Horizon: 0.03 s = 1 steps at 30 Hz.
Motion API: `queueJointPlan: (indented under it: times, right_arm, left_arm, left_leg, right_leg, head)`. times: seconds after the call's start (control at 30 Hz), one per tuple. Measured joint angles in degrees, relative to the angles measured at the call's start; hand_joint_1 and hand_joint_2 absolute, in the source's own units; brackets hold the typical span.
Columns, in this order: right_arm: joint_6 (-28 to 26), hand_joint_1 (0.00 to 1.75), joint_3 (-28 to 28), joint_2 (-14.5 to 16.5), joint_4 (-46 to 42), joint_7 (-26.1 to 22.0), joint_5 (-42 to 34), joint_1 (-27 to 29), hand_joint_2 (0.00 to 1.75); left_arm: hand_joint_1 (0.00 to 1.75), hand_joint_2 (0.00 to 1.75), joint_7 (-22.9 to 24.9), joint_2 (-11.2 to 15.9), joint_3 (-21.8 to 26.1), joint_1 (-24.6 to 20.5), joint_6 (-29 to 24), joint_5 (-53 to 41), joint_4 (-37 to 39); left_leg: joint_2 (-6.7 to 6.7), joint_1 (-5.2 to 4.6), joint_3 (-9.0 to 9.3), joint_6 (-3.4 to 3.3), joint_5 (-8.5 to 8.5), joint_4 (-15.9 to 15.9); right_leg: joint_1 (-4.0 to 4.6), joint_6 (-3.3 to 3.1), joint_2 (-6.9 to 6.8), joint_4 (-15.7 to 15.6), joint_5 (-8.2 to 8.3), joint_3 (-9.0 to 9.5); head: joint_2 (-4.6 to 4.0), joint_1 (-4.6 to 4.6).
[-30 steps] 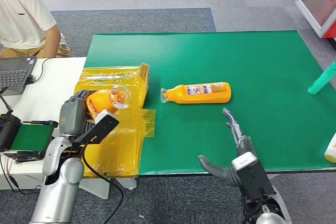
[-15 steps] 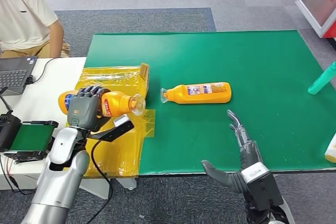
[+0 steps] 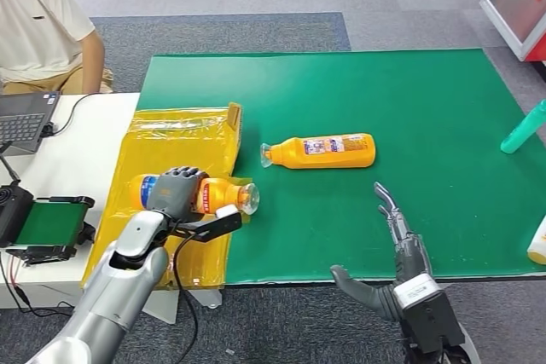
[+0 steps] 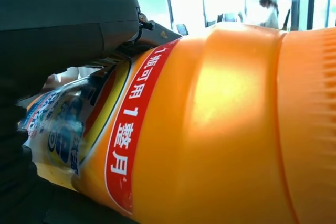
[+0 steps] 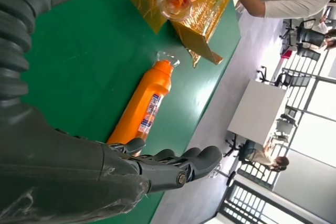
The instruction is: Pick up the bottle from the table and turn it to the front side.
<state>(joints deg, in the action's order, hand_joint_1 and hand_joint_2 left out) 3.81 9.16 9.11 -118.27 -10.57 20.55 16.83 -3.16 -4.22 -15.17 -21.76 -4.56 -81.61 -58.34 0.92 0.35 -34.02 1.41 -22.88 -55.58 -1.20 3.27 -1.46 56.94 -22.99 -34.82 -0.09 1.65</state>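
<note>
My left hand (image 3: 172, 194) grips an orange bottle (image 3: 222, 194) around its middle. It holds the bottle level above the yellow wrap, with the clear cap (image 3: 249, 199) pointing right. The left wrist view shows the bottle's orange body (image 4: 222, 129) and red label band close up, with my dark fingers (image 4: 59, 24) over it. A second orange bottle (image 3: 322, 151) lies on its side on the green mat (image 3: 418, 100), cap to the left; it also lies on the mat (image 5: 144, 106) in the right wrist view. My right hand (image 3: 396, 228) hovers open near the mat's front edge, fingers (image 5: 174, 163) stretched and apart from that bottle.
A yellow plastic-wrapped box (image 3: 183, 130) sits at the mat's left edge. At the right edge lie a teal bottle (image 3: 525, 130) and a pale bottle (image 3: 537, 245). A white table (image 3: 84, 151) at left carries a laptop (image 3: 22, 117) and a small device (image 3: 51, 223); a person (image 3: 38, 23) sits behind it.
My left hand has lowered the orange bottle, turning it from cap-toward-camera to level with the cap pointing right. The right hand has drawn back slightly toward the table's front edge.
</note>
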Motion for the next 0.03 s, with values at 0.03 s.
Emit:
queueJointPlan:
  times: [0.03]
  right_arm:
    - [0.03, 0.00, 0.00, -0.01, 0.00, 0.03, 0.04, 0.01, 1.75]
  left_arm:
    - [1.75, 1.75, 0.11, -0.04, 0.00, -0.21, 0.48, 0.16, 0.50]
  left_leg:
    - [0.00, 0.00, 0.00, 0.00, 0.00, 0.00]
  right_leg:
    - [0.00, 0.00, 0.00, 0.00, 0.00, 0.00]
  head:
    - [0.00, 0.00]
